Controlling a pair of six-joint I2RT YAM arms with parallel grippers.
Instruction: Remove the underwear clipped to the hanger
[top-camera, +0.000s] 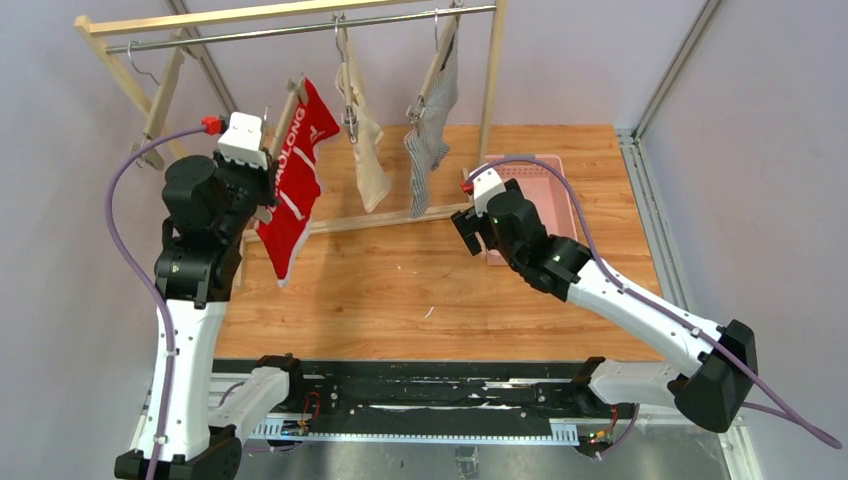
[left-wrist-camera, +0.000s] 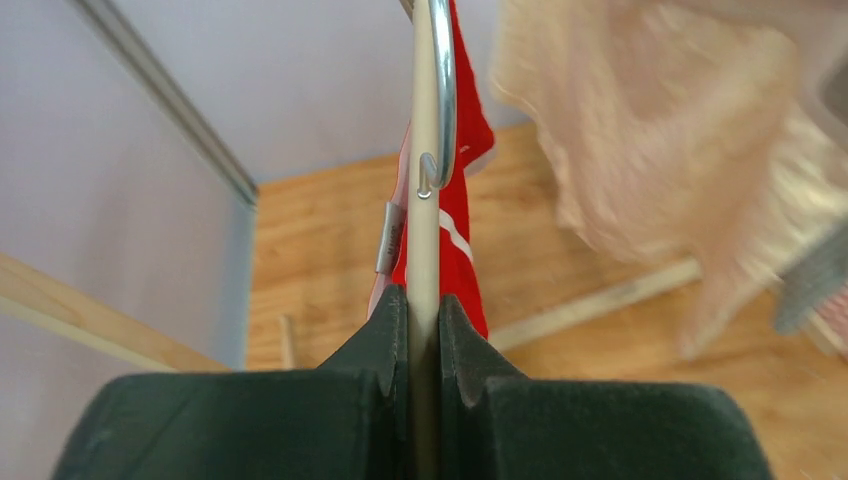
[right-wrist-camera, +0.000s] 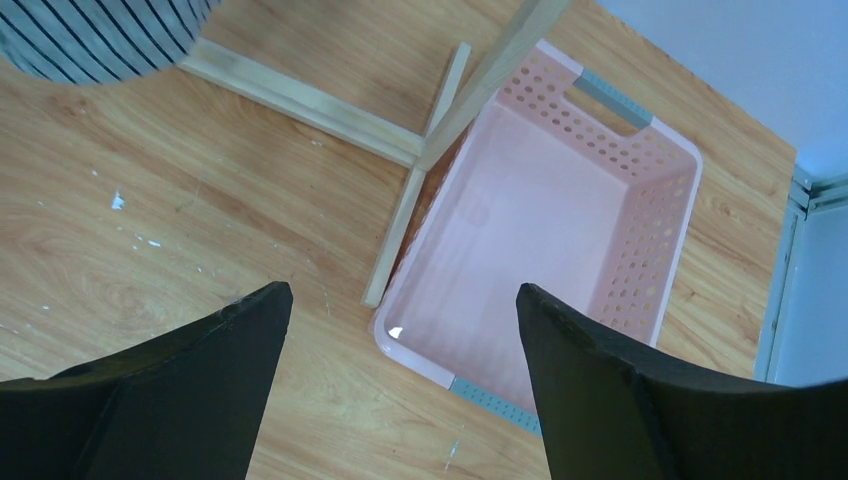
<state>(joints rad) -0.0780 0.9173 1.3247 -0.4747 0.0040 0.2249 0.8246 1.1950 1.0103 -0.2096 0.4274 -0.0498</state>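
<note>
Right, my left gripper is clamped tight on the pale bar of the hanger that carries the red underwear. That pair dangles from it at the left end of the rack, above the tabletop. The cream pair and the pinstriped pair hang from their own hangers further right. My right gripper stands wide apart with nothing in it, hovering over the near corner of the pink basket.

As for handling, the cloth looks light and limp (it will fold and swing rather than resist), so weight should be no worry. I expect the only real resistance to be the pinch of the metal clip. I would take the red pair with the free gripper just below that clip, where the fabric is gathered, and pull down along the cloth while the left arm steadies the hanger. A hold lower on the leg would likely just stretch it.
</note>
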